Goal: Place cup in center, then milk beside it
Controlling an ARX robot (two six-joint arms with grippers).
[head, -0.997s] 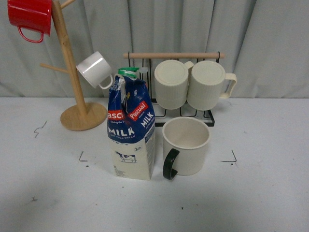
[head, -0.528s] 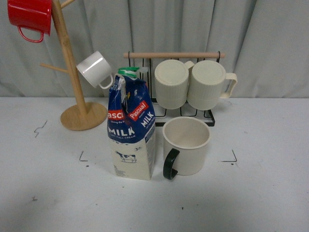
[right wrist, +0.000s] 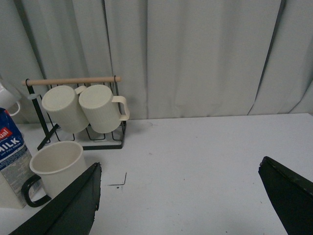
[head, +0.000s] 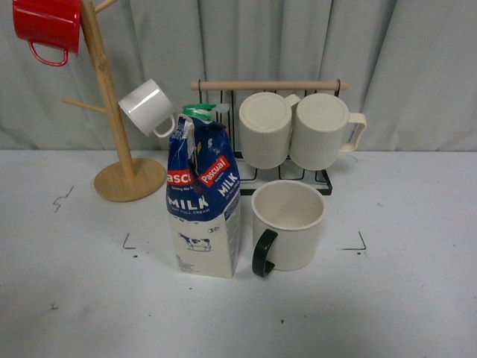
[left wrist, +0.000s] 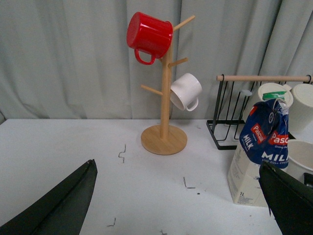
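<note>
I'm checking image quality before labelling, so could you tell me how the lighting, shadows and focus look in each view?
Front view: even, soft light, faint shadows under the milk and the cup, slightly grainy but legible print. Left wrist view: scene sharp, the dark left gripper fingers blurred at the frame edge. Right wrist view: similar flat light, right gripper fingers soft, no glare.

We see a pale grey-white table (head: 74, 298) with small black corner marks. Directly on it stands the tall blue-and-cream milk carton with a green cap (head: 203, 201), upright, and just beside it the wide cream-white mug with a black handle (head: 287, 226), upright too; whether they touch we cannot tell. Behind them rest the round base of a wooden mug tree (head: 129, 179) and a black wire rack with a wooden rail (head: 268, 134).
</note>
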